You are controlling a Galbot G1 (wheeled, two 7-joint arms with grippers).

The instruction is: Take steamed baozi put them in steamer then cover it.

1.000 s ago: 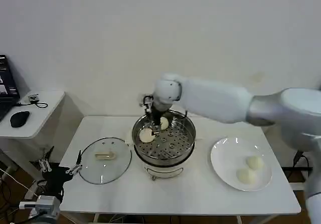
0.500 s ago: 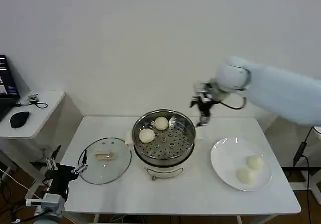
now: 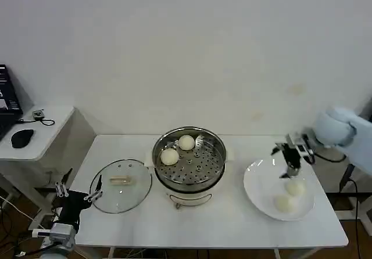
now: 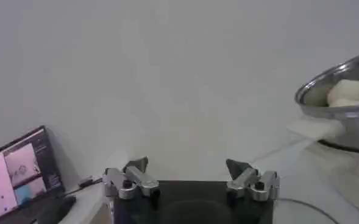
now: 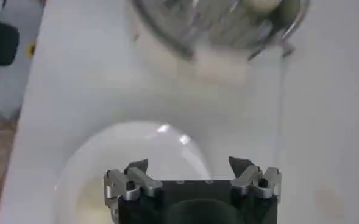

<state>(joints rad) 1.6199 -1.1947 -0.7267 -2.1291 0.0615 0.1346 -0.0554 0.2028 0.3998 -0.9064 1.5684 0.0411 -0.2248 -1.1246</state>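
Head view, right hand (image 3: 289, 164) above plated baozi (image 3: 295, 187)

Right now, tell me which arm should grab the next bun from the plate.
Right. The right gripper hangs open just above the plate, close to the two baozi there; the left gripper sits raised by the table's left edge.

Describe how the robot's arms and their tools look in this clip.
The right arm is a smooth white shell with black cabling at the wrist, ending in a black right tool with silver, dark-tipped fingers. The left tool matches: black body, silver fingers.
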